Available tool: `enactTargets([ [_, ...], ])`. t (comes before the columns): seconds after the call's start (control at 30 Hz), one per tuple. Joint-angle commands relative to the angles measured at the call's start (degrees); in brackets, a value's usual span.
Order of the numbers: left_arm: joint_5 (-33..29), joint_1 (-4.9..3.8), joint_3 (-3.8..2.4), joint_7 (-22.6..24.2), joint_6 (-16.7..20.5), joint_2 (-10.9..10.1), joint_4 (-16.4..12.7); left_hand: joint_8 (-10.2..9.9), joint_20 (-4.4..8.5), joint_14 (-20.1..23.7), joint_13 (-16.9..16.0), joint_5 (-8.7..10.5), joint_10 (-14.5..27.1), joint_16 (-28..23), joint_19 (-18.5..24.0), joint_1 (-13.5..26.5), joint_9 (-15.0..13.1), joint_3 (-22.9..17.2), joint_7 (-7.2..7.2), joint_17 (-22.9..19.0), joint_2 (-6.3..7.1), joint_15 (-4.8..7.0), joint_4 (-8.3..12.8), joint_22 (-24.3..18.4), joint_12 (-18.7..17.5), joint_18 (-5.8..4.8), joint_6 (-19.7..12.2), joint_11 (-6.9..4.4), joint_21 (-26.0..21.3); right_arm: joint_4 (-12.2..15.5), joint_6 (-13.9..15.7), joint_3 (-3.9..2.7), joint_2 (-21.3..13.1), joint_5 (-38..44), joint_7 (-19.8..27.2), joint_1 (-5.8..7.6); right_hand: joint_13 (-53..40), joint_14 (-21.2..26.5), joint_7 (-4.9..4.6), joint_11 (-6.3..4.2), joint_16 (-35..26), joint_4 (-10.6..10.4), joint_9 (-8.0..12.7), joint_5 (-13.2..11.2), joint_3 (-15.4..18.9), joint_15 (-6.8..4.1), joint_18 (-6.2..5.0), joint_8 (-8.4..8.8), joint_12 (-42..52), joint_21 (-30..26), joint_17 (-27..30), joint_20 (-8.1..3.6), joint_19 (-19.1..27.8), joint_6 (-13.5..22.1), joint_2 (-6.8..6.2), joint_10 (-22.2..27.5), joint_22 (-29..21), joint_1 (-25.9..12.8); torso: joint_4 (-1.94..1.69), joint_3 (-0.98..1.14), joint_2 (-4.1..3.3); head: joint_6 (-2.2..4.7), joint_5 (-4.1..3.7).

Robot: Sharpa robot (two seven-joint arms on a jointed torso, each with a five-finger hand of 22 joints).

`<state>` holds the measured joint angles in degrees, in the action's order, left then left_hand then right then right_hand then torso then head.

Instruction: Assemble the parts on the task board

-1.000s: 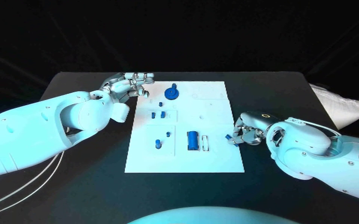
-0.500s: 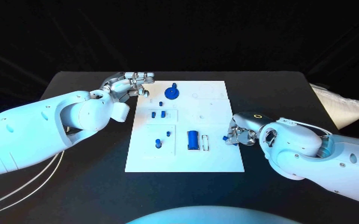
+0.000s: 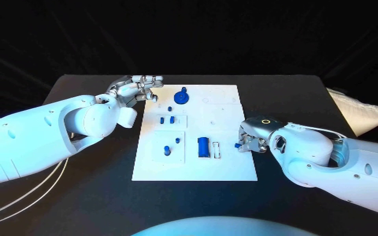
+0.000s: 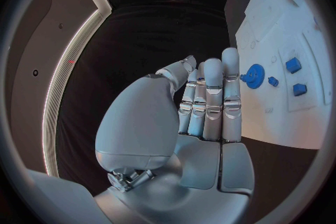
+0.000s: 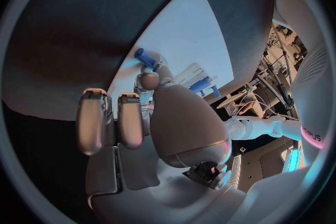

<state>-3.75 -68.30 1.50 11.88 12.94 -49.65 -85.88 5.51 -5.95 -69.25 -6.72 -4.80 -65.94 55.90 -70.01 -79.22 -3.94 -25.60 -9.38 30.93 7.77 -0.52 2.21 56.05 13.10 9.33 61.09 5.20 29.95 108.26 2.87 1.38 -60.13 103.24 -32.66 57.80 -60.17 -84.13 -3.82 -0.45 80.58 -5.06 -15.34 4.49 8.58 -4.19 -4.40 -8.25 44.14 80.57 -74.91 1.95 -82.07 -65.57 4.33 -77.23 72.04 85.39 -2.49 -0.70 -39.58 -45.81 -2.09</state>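
Right hand: sitting at the board's right edge, about four o'clock from the board's middle, and pinching a small blue peg at its fingertips; the other fingers are lying side by side, curled in.
Left hand: hanging at the board's far left corner, around eleven o'clock, fingers pressed close together and nearly straight, carrying nothing.
Board: white plate lying flat in the middle of the black table.
Blue gear: standing near the far edge of the board, twelve o'clock, just beside the left hand's fingertips but apart from them.
Blue cylinder: lying in a recess at six o'clock, with an empty slot just beside it.
Small blue pieces: two sitting side by side left of the middle, two lower down at seven to eight o'clock, one tiny one below the gear.
Pillow-like white thing: resting at the table's right end, three o'clock.
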Motion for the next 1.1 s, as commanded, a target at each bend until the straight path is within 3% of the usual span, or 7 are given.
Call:
enactTargets([
  [0.03, -0.2, -0.01, -0.04, 0.3, -1.1, 0.2, -0.1, 0.3, -0.12, 0.4, -0.1, -0.03, 0.3, 0.1, 0.3, 0.1, 0.0, 0.3, 0.02, -0.1, -0.37, 0.16, 0.1, -0.1, 0.3, 1.12, -0.5, -0.09, -0.3, -1.3, -7.2, 0.91, 0.5, 1.8, -1.1, -0.97, 0.1, -3.1, -0.42, 0.03, -0.2, -0.1, 0.3, 0.7, -0.6, -0.03, 0.64, 0.51, -0.3, -0.3, -0.7, 0.13, 0.2, 0.1, -0.38, 0.3, -0.1, -1.1, 0.01, -0.01, 0.03, 0.17, -0.1],
  [0.23, -0.2, -0.01, -0.04, 0.2, -1.1, 0.4, 0.0, 0.3, -0.12, 0.4, -0.1, -0.03, 0.3, 0.1, 0.3, 0.1, 0.0, 0.3, 0.02, -0.1, -0.37, 0.16, 0.1, -0.1, 0.3, 1.12, -0.5, -0.09, -0.3, -1.6, -6.1, 0.95, 1.5, 1.6, -1.1, -1.06, 0.3, -3.2, -0.18, -0.19, -0.1, 0.0, 0.3, 5.2, -2.7, -0.2, 0.66, 0.84, -0.4, -0.2, -1.0, 0.04, 0.1, -0.1, 0.21, 0.2, 0.2, -0.8, -0.04, 0.0, 0.0, 0.25, -0.11],
  [0.37, -0.2, -0.01, -0.04, 0.3, -1.1, 0.4, 0.0, 0.4, -0.11, 0.4, -0.1, -0.04, 0.4, 0.1, 0.3, 0.0, 0.0, 0.4, 0.0, -0.2, -0.42, 0.16, 0.2, -0.1, 0.4, 1.12, -0.6, -0.08, -0.3, -1.5, -3.9, 0.96, 1.7, -0.4, -1.2, -1.08, 0.1, -3.3, -0.07, -0.29, 0.1, -0.7, 0.4, 6.7, -4.2, -0.23, 0.73, 1.06, 0.1, 0.0, -1.3, -0.03, -0.1, -0.2, 1.2, -0.2, 0.5, -1.6, -0.04, -0.01, -0.02, 0.29, -0.01],
  [0.5, -0.2, -0.01, -0.04, 0.2, -1.1, 0.5, -0.1, 0.4, -0.11, 0.4, -0.1, -0.04, 0.4, 0.1, 0.3, 0.0, 0.0, 0.4, 0.0, -0.2, -0.42, 0.16, 0.2, -0.1, 0.4, 1.12, -0.6, -0.08, -0.3, -1.1, -0.5, 0.95, 1.4, -9.0, -1.5, -1.05, 0.0, -3.4, -0.02, -0.23, 0.2, -3.9, 0.5, 4.3, -5.4, -0.23, 0.76, 1.43, 0.3, 0.0, -1.5, 0.01, -0.2, -0.2, 2.29, -0.8, 0.7, -5.5, -0.02, 0.01, -0.04, 0.35, 0.2],
  [0.7, -0.2, -0.01, -0.04, 0.3, -1.3, 0.5, -0.1, 0.4, -0.11, 0.4, -0.1, -0.04, 0.5, 0.1, 0.3, 0.0, 0.0, 0.4, 0.0, -0.2, -0.44, 0.16, 0.2, -0.1, 0.4, 1.12, -0.6, -0.08, -0.3, -0.1, 6.1, 0.92, 1.0, -17.4, -1.4, -0.68, -0.2, -3.4, -0.01, -0.29, 0.3, -4.4, 0.5, 6.0, -7.9, -0.32, 0.77, 1.75, 0.4, 0.1, -1.6, -0.11, -0.3, -0.3, 1.0, -0.8, 0.8, -6.2, -0.07, 0.03, -0.11, 0.5, 0.12],
  [0.87, -0.2, -0.01, -0.04, 0.3, -1.4, 0.5, -0.1, 0.4, -0.11, 0.4, -0.1, -0.05, 0.5, 0.2, 0.3, -0.1, 0.0, 0.3, 0.01, -0.2, -0.46, 0.16, 0.2, -0.1, 0.4, 1.12, -0.6, -0.08, -0.3, 0.6, 12.3, 0.9, 1.1, -23.4, -0.5, -0.23, -0.7, -3.5, -0.16, -0.1, 0.6, -6.8, 0.4, 4.2, -8.3, -0.17, 0.83, 1.82, 1.3, 0.3, -2.0, -0.03, -0.5, -0.7, -0.33, -1.4, 1.1, -9.7, -0.14, 0.05, -0.17, 0.57, 0.25],
  [1.1, -0.1, -0.01, -0.04, 0.2, -1.5, 0.5, -0.2, 0.4, -0.09, 0.5, -0.1, -0.08, 0.6, 0.2, 0.3, -0.4, 0.0, 0.2, 0.02, -0.3, -0.54, 0.19, 0.5, -0.2, 0.5, 1.13, -0.6, -0.1, -0.4, 1.0, 15.7, 0.89, 1.6, -28.7, 0.4, -0.08, -1.1, -3.6, -0.07, -0.17, 0.8, -7.2, 0.3, 5.2, -9.1, -0.23, 0.84, 1.9, 1.8, 0.4, -2.3, -0.06, -0.5, -0.9, -1.14, -1.6, 1.2, -10.3, -0.01, 0.02, -0.19, 0.33, 0.4],
])
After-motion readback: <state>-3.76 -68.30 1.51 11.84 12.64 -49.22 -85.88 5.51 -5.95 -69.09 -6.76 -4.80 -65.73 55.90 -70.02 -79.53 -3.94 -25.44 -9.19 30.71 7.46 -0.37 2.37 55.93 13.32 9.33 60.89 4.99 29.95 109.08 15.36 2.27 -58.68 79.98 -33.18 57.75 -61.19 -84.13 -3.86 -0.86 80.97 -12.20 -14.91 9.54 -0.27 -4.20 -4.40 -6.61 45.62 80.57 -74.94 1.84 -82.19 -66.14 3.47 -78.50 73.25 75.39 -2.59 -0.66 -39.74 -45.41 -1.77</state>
